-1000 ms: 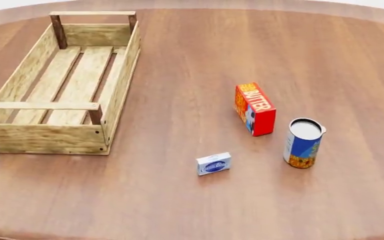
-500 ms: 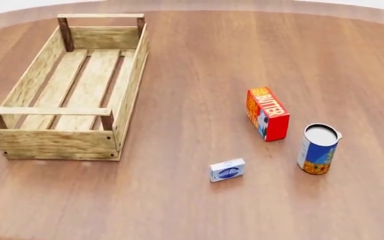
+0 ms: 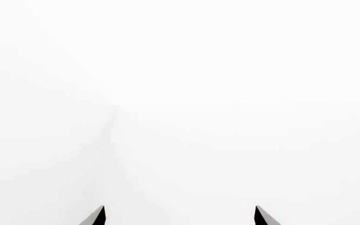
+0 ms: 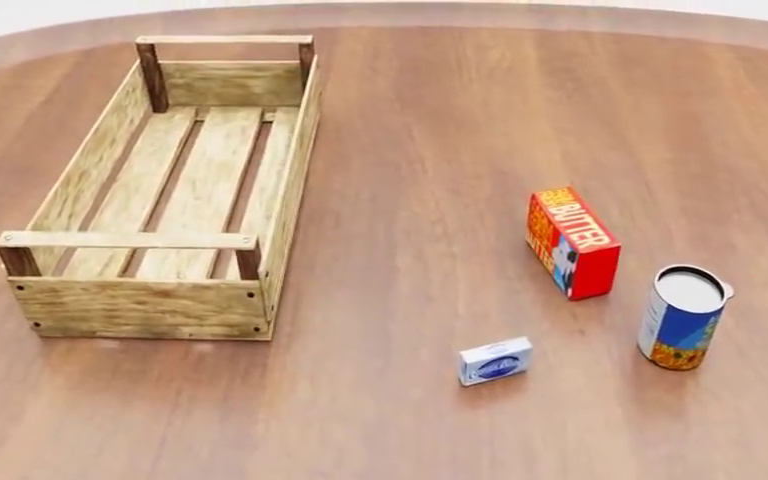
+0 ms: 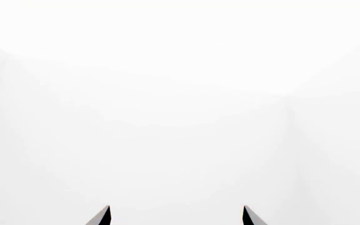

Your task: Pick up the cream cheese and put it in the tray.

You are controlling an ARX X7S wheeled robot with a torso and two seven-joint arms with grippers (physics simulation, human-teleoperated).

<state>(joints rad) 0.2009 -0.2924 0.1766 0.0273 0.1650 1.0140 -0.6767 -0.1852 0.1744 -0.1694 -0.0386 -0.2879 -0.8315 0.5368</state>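
White card, small and flat: cream cheese lying on the table, blue oval logo on the side toward the camera, pale upper face. Rectangular, sharp-cornered, set slightly askew to the table's near edge. Smallest item in the head view. Touching nothing; bare wood all round.

Up and to the right, well apart: butter box, red-orange card with yellow lettering on top and a blue-and-white panel on the near side, standing on a long edge, angled. Just right of that and a little nearer: can, upright cylinder, blue and orange label, pale flat lid with a small tab at the rim. Near the butter box, not touching.

Well apart to the left: tray, long slatted crate of light rough-grained wood, dark corner posts, a top bar across each end. Floor of lengthwise slats with dark gaps between. Nothing inside.

Table surface a smooth reddish-brown wood grain, curved far edge against white.

Head view: all four items, no arm or gripper anywhere in frame.

Left wrist view: plain white, faint grey shading only; left gripper seen as two dark pointed fingertips at the frame edge, spread wide, nothing between.

Right wrist view: much the same white blank; right gripper with two dark tips set wide apart, holding nothing. No table or items in either wrist view.
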